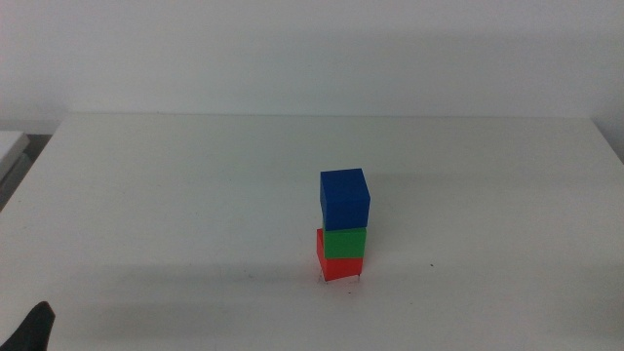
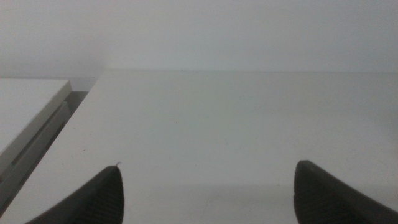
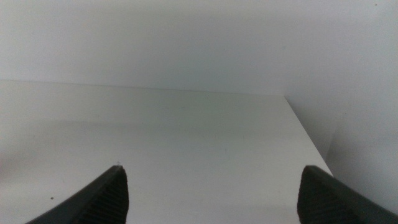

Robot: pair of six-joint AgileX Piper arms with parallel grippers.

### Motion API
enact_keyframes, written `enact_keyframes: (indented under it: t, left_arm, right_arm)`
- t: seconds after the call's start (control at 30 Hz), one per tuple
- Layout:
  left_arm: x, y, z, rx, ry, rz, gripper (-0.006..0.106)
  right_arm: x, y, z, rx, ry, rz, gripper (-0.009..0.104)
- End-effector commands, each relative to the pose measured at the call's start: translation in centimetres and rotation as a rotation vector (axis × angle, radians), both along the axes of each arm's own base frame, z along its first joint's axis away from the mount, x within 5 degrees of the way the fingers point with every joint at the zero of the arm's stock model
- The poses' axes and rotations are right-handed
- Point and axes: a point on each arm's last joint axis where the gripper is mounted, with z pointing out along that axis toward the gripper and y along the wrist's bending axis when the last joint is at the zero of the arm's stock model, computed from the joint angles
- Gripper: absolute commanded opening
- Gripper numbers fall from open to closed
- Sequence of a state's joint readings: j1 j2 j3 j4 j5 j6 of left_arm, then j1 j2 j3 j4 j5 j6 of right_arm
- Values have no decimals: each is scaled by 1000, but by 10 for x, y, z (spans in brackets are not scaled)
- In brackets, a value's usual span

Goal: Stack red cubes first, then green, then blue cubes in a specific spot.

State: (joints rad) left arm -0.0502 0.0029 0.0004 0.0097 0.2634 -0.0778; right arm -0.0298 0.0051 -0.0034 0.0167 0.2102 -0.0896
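Middle view: blue cube [image 1: 345, 198] sits on green cube [image 1: 345, 242], green on red cube [image 1: 338, 265], right of table [image 1: 175, 214] centre. Left wrist view: left gripper [image 2: 208, 193] jaws apart over bare tabletop. Right wrist view: right gripper [image 3: 211, 194] jaws apart, nothing held.

Both arms withdrawn, grippers idle.
Left gripper [image 2: 208, 193]: fingers [image 2: 93, 199] spread wide, nothing between them; a dark tip shows at 7 o'clock in the middle view. Right gripper [image 3: 211, 194]: fingers [image 3: 336, 199] likewise parted, nothing held.
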Motion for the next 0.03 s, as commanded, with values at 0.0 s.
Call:
enact_keyframes:
  t: [0.0]
  left_arm:
    - [0, 0, 2, 1, -17, 0, 94]
  right_arm:
    - [0, 0, -1, -22, -2, -4, 93]
